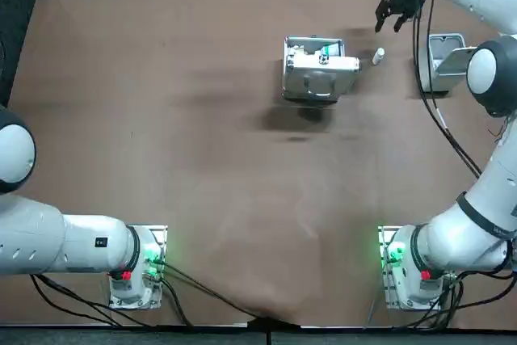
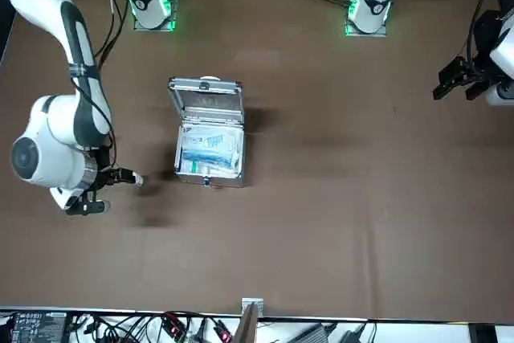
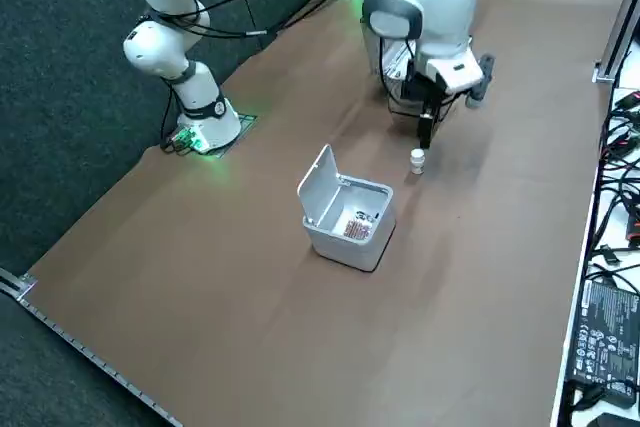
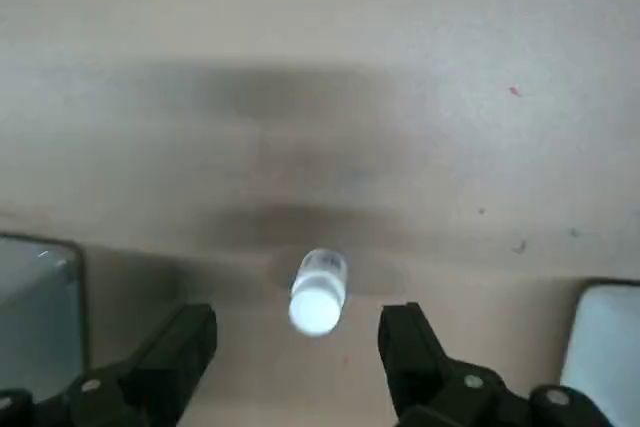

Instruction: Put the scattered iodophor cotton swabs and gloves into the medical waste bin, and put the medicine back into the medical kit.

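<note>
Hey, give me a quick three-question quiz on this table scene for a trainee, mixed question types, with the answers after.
1. True or false: the right gripper is shut on the small white bottle.
2. Where is the bottle? A) on the table between the case and the bin B) inside the case C) inside the bin
3. Fill in: the case's lid is ____.
Key: 1 false, it hangs open above the bottle; 2 A; 3 open.
</note>
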You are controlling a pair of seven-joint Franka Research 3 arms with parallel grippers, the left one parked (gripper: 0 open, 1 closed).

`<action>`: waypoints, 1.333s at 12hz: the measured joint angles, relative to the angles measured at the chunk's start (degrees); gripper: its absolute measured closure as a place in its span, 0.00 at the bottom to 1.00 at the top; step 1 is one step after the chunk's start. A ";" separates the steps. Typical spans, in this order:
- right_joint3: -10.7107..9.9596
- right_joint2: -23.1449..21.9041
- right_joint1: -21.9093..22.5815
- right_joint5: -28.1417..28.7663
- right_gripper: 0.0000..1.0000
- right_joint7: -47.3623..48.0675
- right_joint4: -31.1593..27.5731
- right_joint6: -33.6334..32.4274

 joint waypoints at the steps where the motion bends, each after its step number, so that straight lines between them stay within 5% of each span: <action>1: -0.08 0.25 0.02 -0.05 0.00 0.00 -1.86 2.86; 4: -0.17 0.46 0.18 -0.39 0.01 0.00 -7.29 11.11; 16: -0.22 2.38 0.55 -0.40 0.07 0.00 -12.06 17.32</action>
